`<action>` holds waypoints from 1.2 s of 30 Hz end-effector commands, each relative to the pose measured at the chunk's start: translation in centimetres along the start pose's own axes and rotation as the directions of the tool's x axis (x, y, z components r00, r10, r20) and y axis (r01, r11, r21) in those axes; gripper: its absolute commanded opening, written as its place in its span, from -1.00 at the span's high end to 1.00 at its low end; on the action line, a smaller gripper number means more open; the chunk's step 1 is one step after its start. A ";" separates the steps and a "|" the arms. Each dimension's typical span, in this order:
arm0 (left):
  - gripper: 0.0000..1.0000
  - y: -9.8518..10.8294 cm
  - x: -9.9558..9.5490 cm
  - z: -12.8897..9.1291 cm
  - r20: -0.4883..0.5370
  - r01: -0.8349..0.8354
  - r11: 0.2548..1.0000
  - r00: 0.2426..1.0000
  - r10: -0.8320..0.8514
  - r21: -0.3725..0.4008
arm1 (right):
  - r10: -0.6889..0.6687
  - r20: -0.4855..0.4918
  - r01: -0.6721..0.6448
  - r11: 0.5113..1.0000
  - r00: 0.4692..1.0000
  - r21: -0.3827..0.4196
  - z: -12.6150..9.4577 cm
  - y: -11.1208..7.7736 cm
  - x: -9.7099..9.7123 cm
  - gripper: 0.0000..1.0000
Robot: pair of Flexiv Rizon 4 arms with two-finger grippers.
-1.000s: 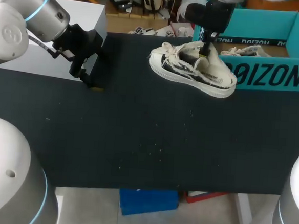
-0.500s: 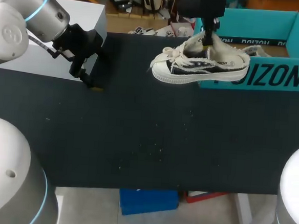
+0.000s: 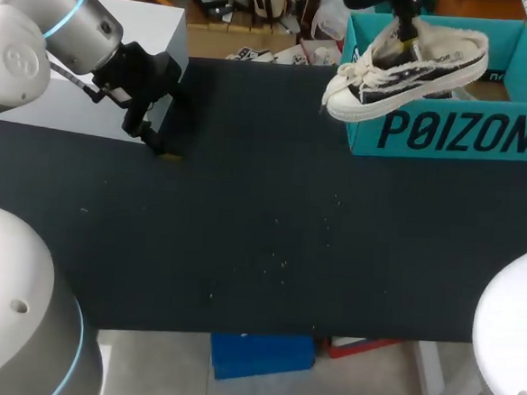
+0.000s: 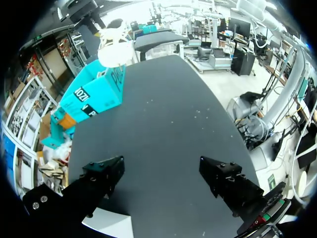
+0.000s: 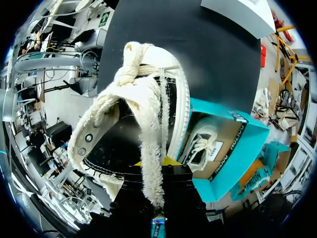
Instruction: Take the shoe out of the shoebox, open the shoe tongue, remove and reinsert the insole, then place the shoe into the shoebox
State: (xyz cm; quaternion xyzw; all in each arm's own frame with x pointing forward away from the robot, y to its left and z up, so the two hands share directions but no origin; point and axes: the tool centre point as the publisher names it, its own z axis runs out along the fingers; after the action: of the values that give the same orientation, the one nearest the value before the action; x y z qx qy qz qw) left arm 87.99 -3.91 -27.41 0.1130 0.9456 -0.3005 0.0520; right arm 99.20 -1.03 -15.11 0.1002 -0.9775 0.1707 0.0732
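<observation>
A cream and black sneaker (image 3: 408, 67) hangs in the air, toe down, over the left front corner of the teal shoebox (image 3: 458, 132). My right gripper (image 3: 404, 28) is shut on the sneaker's upper edge. In the right wrist view that gripper (image 5: 158, 166) pinches the fuzzy cream edge of the sneaker (image 5: 143, 114). Under it lies the open shoebox (image 5: 237, 148) with a second sneaker (image 5: 200, 144) inside. My left gripper (image 3: 161, 148) stands open and empty well above the table's far left. From the left wrist view the sneaker (image 4: 115, 47) and the shoebox (image 4: 94, 91) are far ahead of the left gripper (image 4: 161, 176).
A white block (image 3: 91, 77) sits at the table's back left corner, just behind my left gripper. The black tabletop (image 3: 270, 234) stretches between the two arms, with a few pale specks near its middle.
My right gripper has lifted the sneaker off the table and carried it up and to the right, over the shoebox's corner. The left arm has kept still.
</observation>
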 end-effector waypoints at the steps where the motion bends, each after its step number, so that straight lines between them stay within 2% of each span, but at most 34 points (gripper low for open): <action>1: -1.00 0.0 0.0 0.0 -0.001 -0.001 1.000 1.000 0.001 -0.003 | -0.005 -0.020 0.004 0.999 1.000 -0.048 0.1 -2.5 -3.1 1.00; 10: -1.00 0.0 0.0 0.0 -0.001 -0.001 1.000 1.000 0.001 -0.003 | 0.005 -0.003 -0.005 0.997 1.000 -0.075 1.7 -6.9 -8.8 1.00; 21: -1.00 0.0 0.0 0.0 -0.001 -0.001 1.000 1.000 0.001 -0.003 | 0.049 -0.004 -0.049 0.993 0.999 -0.103 3.3 -11.5 -14.2 1.00; 28: -1.00 0.0 0.0 0.0 -0.001 -0.001 1.000 1.000 0.001 -0.003 | 0.100 -0.008 -0.101 0.984 0.995 -0.148 4.8 -13.8 -17.7 1.00; 36: -1.00 0.0 0.0 0.0 -0.001 -0.001 1.000 1.000 0.001 -0.003 | 0.120 -0.033 -0.124 0.974 0.992 -0.189 7.4 -15.2 -21.6 1.00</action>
State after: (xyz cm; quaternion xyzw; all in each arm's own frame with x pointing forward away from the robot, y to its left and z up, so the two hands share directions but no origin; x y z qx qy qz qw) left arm 87.98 -3.92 -27.41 0.1131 0.9456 -0.3005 0.0520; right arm 119.62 -13.57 -19.53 0.0356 -0.9946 0.0918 0.0330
